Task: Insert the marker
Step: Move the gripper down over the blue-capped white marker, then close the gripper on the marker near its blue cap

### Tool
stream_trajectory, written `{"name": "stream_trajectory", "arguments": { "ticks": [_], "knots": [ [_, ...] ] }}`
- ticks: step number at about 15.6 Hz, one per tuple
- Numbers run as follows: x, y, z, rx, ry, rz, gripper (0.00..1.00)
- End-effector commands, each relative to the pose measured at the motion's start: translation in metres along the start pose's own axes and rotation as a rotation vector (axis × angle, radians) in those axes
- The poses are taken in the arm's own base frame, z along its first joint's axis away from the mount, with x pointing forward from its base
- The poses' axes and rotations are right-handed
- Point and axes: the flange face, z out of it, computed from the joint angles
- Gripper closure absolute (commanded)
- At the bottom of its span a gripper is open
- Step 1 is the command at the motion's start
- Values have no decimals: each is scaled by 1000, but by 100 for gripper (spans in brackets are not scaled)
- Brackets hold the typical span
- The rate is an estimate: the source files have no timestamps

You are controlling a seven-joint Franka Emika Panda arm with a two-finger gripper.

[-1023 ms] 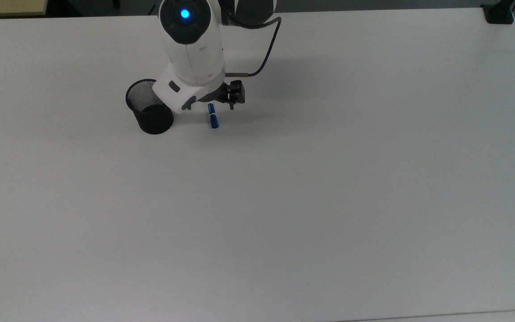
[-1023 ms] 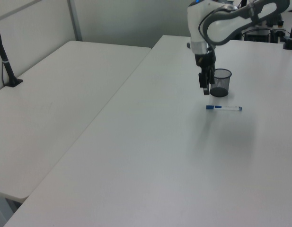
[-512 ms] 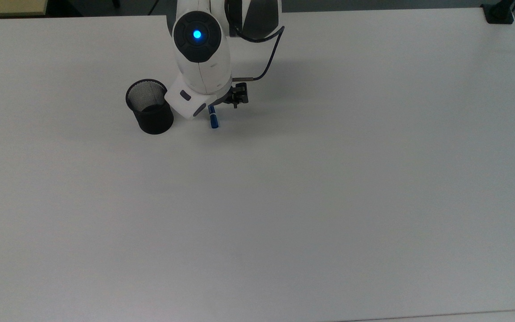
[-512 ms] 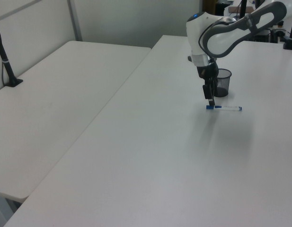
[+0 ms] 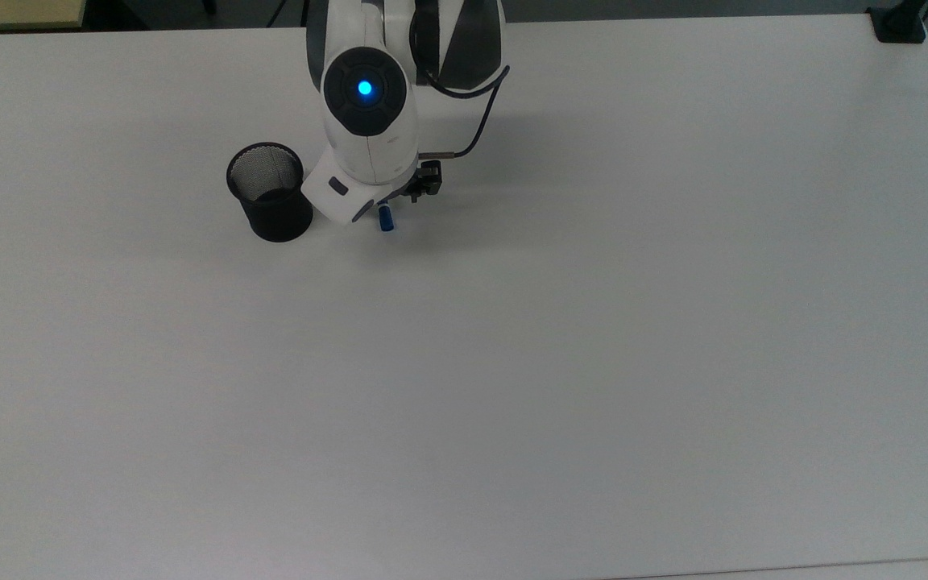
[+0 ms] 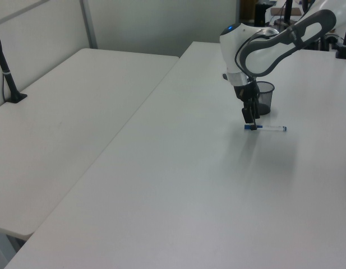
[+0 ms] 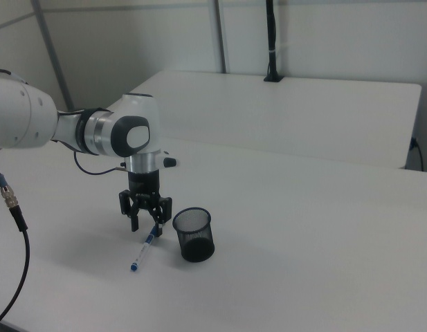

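Now the slim white-barrelled, blue-capped marker [image 7: 144,250] lying flat at three o'clock of the black mesh cup [image 5: 268,192] in the top view is straddled by the spread-fingered, empty gripper [image 7: 144,220], presumably for pickup.

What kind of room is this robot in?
Probably a lab or an office-like workroom. A white robot arm works at a big plain white table, with more white tables beside it and bare walls. On the table are a black mesh cup and a marker.
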Motion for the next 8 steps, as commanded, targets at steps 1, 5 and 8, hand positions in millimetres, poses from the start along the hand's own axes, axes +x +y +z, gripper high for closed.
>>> {"name": "stream_trajectory", "arguments": {
  "ticks": [1,5,8],
  "knots": [
    [9,-19,12,-37,30,-32,27],
    [11,-18,13,-60,43,-12,44],
    [11,-17,13,-59,44,-11,57]
  ]
}}
